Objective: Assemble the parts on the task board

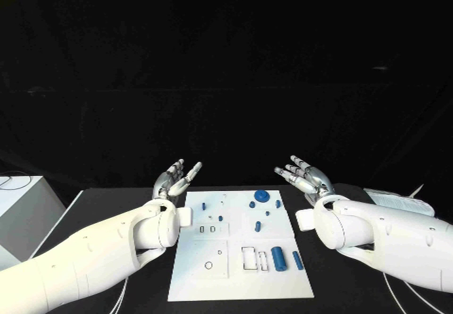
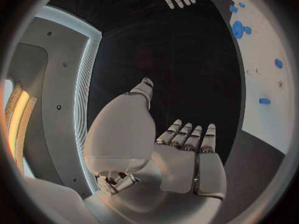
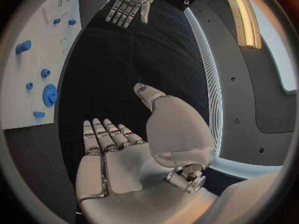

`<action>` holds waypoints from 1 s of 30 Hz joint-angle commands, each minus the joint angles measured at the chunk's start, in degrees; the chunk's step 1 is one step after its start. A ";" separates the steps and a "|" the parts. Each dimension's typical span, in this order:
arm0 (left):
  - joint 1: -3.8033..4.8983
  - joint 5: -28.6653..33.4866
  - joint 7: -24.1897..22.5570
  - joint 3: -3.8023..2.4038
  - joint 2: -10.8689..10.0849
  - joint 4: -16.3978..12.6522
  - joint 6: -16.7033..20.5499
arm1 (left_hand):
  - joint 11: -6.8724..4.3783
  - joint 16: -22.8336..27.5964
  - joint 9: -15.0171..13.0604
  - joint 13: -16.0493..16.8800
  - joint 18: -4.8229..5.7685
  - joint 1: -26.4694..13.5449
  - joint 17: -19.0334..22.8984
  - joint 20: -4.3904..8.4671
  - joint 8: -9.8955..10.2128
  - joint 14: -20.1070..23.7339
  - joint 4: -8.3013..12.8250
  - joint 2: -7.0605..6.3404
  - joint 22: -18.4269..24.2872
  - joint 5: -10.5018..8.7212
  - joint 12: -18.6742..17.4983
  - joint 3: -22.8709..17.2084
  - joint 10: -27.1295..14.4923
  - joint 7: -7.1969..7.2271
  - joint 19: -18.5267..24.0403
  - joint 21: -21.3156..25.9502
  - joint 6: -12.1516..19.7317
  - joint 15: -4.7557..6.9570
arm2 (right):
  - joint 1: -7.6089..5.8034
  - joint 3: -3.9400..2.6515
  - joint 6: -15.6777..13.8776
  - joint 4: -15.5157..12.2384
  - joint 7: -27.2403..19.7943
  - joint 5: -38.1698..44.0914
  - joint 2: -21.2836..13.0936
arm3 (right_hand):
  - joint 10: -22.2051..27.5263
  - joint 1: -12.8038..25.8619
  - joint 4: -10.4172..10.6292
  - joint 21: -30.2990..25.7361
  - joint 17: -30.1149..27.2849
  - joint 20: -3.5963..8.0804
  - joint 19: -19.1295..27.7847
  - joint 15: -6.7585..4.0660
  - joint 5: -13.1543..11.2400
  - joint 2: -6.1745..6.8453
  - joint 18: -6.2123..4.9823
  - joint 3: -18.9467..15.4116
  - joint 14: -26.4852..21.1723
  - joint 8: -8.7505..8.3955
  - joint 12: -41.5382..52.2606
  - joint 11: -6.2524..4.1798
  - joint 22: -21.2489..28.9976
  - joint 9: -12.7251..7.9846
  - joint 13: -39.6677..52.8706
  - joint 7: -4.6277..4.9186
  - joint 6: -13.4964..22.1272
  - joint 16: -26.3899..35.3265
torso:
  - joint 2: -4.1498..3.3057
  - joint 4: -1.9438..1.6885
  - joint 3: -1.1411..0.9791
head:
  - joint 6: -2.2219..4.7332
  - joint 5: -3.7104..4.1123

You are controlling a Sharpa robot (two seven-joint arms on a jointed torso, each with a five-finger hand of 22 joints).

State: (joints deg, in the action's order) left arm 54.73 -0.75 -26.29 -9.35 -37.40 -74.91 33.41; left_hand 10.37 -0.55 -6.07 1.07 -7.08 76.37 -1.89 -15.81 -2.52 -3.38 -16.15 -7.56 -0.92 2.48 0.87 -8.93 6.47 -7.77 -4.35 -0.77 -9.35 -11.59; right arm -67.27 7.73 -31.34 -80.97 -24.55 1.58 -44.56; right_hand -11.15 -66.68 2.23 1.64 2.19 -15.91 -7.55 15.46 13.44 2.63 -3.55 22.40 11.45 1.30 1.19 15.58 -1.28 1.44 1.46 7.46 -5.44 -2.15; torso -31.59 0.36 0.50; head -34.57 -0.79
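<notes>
Two glossy white rounded arms, bulbous wrist housings, left hand (image 1: 175, 179) at frame centre-left and right hand (image 1: 305, 178) centre-right both silver metal with segmented fingers, white palm covers, exposed metal thumb-base hardware.

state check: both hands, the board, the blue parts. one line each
left hand: open, holds nothing, raised beside the board's far left corner
right hand: open, holds nothing, raised beside the board's far right corner
task board: flat on the table, untouched
blue gear: lies on the board's far end
blue cylinder: lies on the board's near right
</notes>
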 commanded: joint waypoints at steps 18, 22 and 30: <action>-0.12 -10.44 4.04 -0.41 -1.89 2.51 -12.19 | -1.08 -25.82 -11.91 4.54 -3.59 8.08 -17.66 2.10 -15.37 -52.52 0.38 2.05 -9.57 0.37 12.00 -2.72 50.87 -4.67 -45.85 -21.38 -36.24 5.01 | -3.47 1.74 9.28 10.77 6.38 42.37 1.70 | -47.62 -11.12 -6.42 17.06 8.70 2.92 -44.51 -8.60 -0.78 5.06 -7.00 6.72 48.20 14.41 5.30 -5.58 -5.39 8.88 2.22 5.85 -39.88 -14.99 | -0.22 0.08 -0.04 | -1.50 0.57; -0.09 -14.48 5.47 -0.49 -3.44 0.88 -14.06 | -4.19 -36.61 -12.50 4.86 -3.51 10.80 -24.40 6.38 -16.80 -62.20 0.01 1.40 -12.78 0.44 12.94 -5.02 58.64 -2.17 -53.96 -28.20 -41.59 8.93 | -4.16 1.71 9.31 12.04 8.39 51.38 2.56 | -51.91 -11.86 -7.25 22.64 10.82 5.92 -49.90 -11.25 -0.96 5.32 -6.78 6.19 55.69 14.54 4.00 -7.12 -8.17 8.93 2.16 4.70 -43.19 -17.09 | -0.55 0.19 -0.12 | -1.74 0.79; 0.00 -20.00 7.79 -1.59 -6.87 -4.35 -16.16 | -5.76 -50.67 -13.55 5.94 -3.27 13.71 -35.19 9.44 -16.92 -64.48 1.37 0.19 -19.61 0.30 12.77 -9.15 62.91 -0.99 -57.06 -39.47 -44.45 10.87 | -5.81 1.70 10.23 12.44 13.98 65.47 3.62 | -57.93 -11.67 -8.19 39.14 18.76 10.23 -54.80 -15.10 -0.44 5.54 -6.87 4.96 69.35 12.86 2.39 -9.61 -18.21 8.82 2.26 2.99 -48.49 -23.76 | -1.71 0.19 -0.73 | -1.52 0.90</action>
State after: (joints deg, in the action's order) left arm 54.61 -16.31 -20.34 -10.83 -44.07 -78.72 20.46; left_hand 4.61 -50.97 -19.59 6.97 -10.20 89.45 -36.95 -6.51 -19.31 -67.75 -14.80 -7.45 -20.32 2.69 13.79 -17.87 69.14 -8.80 -61.31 -39.90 -53.57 -0.89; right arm -72.93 9.46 -21.85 -68.46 -14.45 56.41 -41.03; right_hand -62.92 -77.83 -4.99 29.57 15.21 -8.87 -56.67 3.50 12.42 7.56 -9.74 27.51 69.62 14.39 4.60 8.09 -13.03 9.92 3.56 11.69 -48.46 -20.62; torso -32.73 0.57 0.08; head -36.18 0.10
